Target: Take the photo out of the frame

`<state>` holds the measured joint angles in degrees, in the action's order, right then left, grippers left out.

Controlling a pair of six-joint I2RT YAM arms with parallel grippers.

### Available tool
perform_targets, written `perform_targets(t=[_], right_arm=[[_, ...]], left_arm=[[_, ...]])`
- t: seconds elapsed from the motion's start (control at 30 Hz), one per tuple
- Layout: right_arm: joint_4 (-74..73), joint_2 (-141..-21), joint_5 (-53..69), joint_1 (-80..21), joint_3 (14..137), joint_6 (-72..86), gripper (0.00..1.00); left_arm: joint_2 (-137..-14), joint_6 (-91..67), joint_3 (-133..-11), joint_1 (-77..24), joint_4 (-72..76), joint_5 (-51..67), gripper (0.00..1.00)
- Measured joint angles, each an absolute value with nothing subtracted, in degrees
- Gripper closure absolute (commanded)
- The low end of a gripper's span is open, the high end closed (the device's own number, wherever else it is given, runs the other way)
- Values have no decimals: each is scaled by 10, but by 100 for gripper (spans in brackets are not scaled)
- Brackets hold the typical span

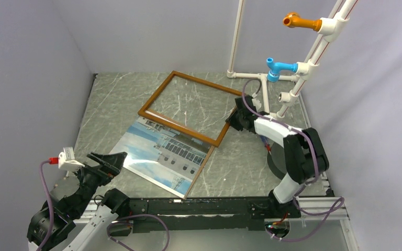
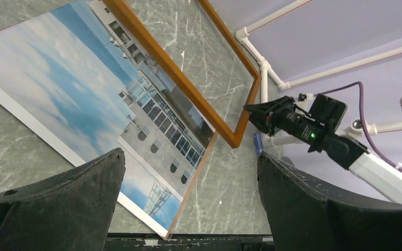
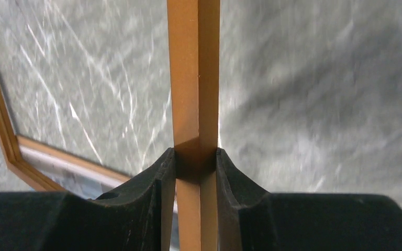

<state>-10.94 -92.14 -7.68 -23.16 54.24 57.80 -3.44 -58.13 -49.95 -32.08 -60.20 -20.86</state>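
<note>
Two grippers: right gripper [image 3: 196,157] pinched the frame [image 1: 178,128], overlapping the photo's [image 1: 157,157] far edge; left gripper [image 1: 109,163] gaped empty near the photo; frame likely needed dragging clear next.

No text, label, brand, number or sign can be read in any view. The photo [image 1: 157,157] bears only a building and sky; the frame [image 1: 178,127] is plain wood.

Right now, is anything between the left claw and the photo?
Nothing visible does: the open left claw faces the bare near corner of the photo. Only the frame, gripped by the right claw, overlaps the photo's far edge.
</note>
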Motion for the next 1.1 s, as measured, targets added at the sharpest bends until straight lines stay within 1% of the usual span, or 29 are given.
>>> perform_targets(t=[0.13, 0.37, 0.57, 0.93, 1.1], right_arm=[[-108, -980, -55, -193, 595, 535, 100], [-126, -1033, -45, -156, 627, 482, 100], [-120, -1023, -50, -136, 607, 473, 100], [-136, -954, -114, -118, 545, 479, 100], [-134, -951, -114, -106, 537, 478, 100]], left_arm=[[-34, -581, -500, -321, -608, -209, 1], [-34, -581, -508, -321, -608, -209, 1], [-34, -581, -508, -321, -608, -209, 1], [-36, -577, -508, -321, -607, -207, 1], [-36, -577, -508, -321, -607, -206, 1]])
